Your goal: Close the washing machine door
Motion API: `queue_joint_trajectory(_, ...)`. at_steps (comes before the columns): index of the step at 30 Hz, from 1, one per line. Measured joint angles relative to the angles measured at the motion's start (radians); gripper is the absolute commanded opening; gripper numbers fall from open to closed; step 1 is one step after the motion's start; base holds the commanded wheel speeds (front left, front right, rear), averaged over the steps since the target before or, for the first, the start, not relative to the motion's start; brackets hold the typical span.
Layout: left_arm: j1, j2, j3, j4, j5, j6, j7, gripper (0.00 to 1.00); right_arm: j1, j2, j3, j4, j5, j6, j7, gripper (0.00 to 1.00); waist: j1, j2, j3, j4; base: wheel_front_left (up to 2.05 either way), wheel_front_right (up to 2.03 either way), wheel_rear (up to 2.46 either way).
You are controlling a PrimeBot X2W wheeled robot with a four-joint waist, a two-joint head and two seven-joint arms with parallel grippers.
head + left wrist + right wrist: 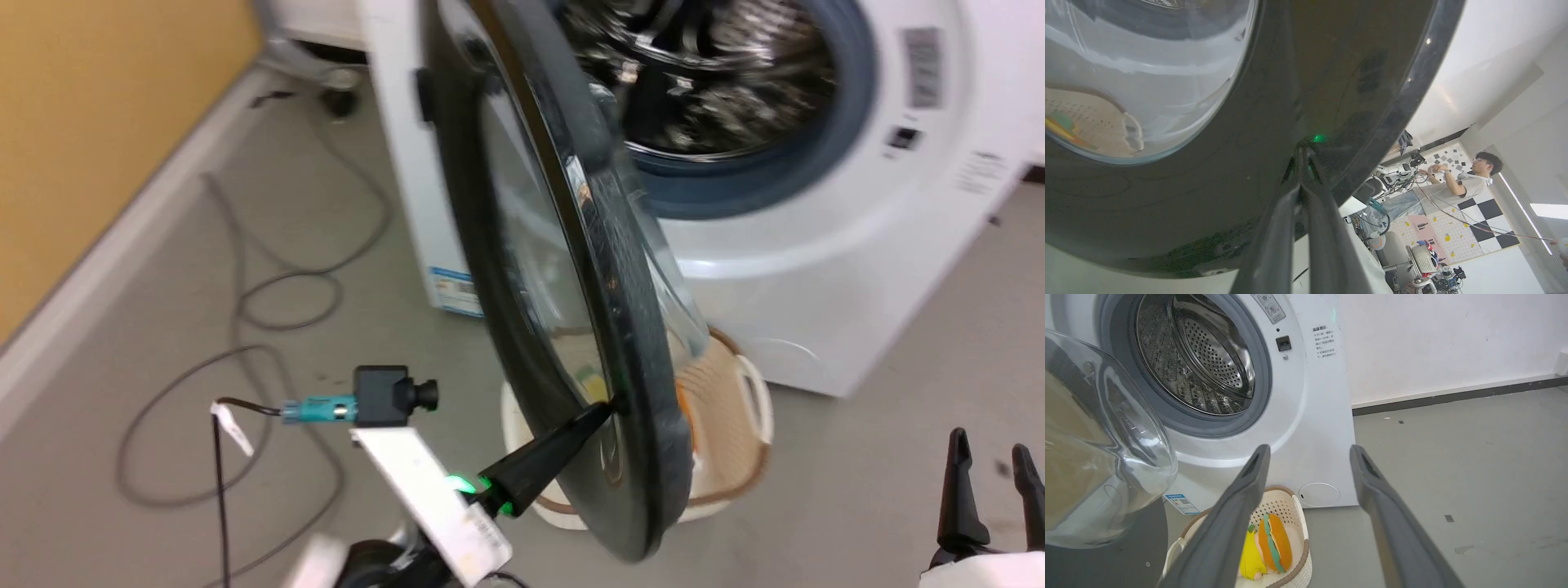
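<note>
The washing machine door (571, 278) stands wide open, seen almost edge-on in the head view, its glossy black ring hanging in front of the white washing machine (816, 269). My left gripper (608, 406) is shut, its tips pressed against the door's outer face near the lower rim. In the left wrist view the shut left gripper (1303, 153) touches the black door (1249, 183) to the right of the glass window. My right gripper (992, 449) hangs open at the lower right, apart from the door. The right wrist view shows the open right gripper (1308, 455), the drum (1196, 355) and the door's glass bowl (1106, 449).
A cream perforated basket (735, 408) with plush toys (1269, 547) sits on the floor under the door. Cables (269, 310) loop over the grey floor at left beside a yellow wall (90, 122). A person (1466, 183) sits among equipment in the left wrist view.
</note>
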Motion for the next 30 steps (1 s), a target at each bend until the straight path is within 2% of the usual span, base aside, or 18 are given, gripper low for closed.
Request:
queue_joint_trajectory(4,-0.049,0.002,-0.067,0.072,0.017,0.0,-0.135,0.0,-0.006,0.0,-0.002,-0.002,0.0,0.0,0.0,1.0,0.0,0.0,0.014,-0.072,0.0,0.0,0.0)
queue_joint_trajectory(5,-0.049,0.002,-0.067,0.072,0.017,0.0,-0.135,0.0,-0.006,0.0,-0.002,-0.002,0.0,0.0,0.0,1.0,0.0,0.0,0.014,-0.072,0.0,0.0,0.0)
queue_joint_trajectory(6,-0.095,0.008,-0.118,0.146,0.023,0.0,-0.264,0.0,-0.011,0.0,-0.001,-0.004,0.0,0.0,0.0,1.0,0.0,0.0,0.029,-0.139,0.0,0.0,0.0)
queue_joint_trajectory(14,-0.177,0.037,-0.218,0.265,0.006,0.0,-0.458,0.0,-0.02,0.0,0.016,-0.011,0.008,0.0,0.0,1.0,0.0001,0.0,0.062,-0.247,0.0,0.0,0.0)
queue_joint_trajectory(22,-0.243,0.058,-0.28,0.38,-0.03,0.0,-0.608,0.0,-0.033,0.0,0.037,-0.02,0.012,0.0,0.0,1.0,0.0001,0.0,0.09,-0.317,0.0,0.0,0.0)
queue_joint_trajectory(30,-0.259,0.092,-0.347,0.404,-0.065,0.0,-0.677,0.0,-0.031,0.0,0.048,-0.034,0.012,0.0,0.0,1.0,0.0,0.0,0.072,-0.325,0.0,0.0,0.0)
